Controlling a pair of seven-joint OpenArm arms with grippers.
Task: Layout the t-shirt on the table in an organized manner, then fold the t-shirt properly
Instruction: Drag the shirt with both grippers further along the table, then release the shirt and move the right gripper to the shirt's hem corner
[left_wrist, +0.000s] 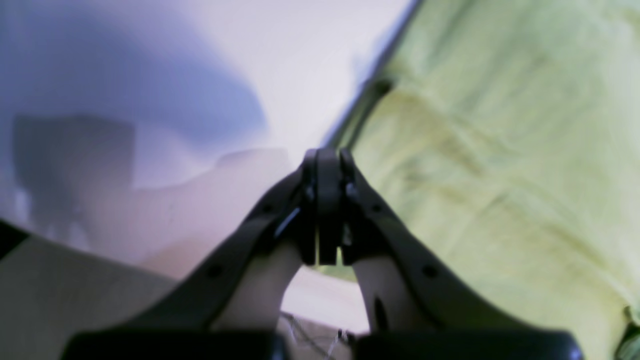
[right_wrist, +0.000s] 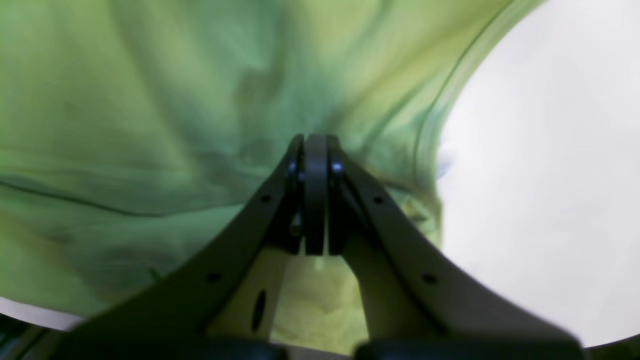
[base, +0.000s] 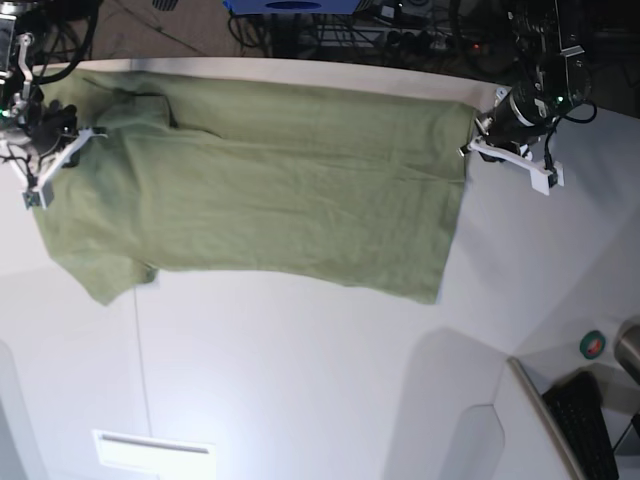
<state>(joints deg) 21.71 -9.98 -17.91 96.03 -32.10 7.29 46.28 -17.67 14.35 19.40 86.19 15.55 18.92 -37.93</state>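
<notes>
I am pinching the t-shirt (base: 270, 190) at both ends, my left gripper (left_wrist: 327, 155) clamped tight on the hem corner and my right gripper (right_wrist: 315, 142) clamped tight on cloth near the shoulder. The shirt is stretching wide across the far part of the table (base: 300, 380), its far edge running along the table's far rim. I am judging that too much pull could slip the thin cloth from either grip, or drag the far edge off the rim, bunching the shirt again.
</notes>
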